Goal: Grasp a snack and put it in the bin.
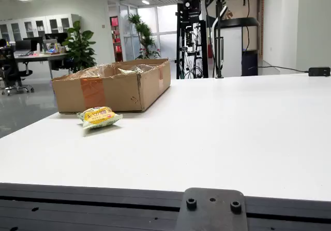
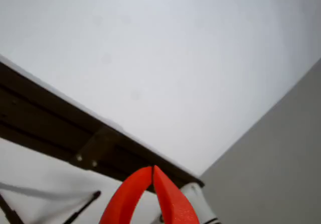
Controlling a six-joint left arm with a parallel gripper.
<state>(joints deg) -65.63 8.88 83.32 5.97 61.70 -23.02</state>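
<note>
Nearest in the fixed view, a dark metal bracket (image 1: 210,210) at the edge of the white surface (image 1: 217,138). Farther on, toward the left, a yellow snack packet (image 1: 99,117) lying flat on the surface, just in front of an open cardboard box (image 1: 114,86). In the riding view, orange tool (image 2: 152,176) with tips touching, closed on nothing, above the surface's edge; no snack there, so distance from the tool impossible to tell.
</note>
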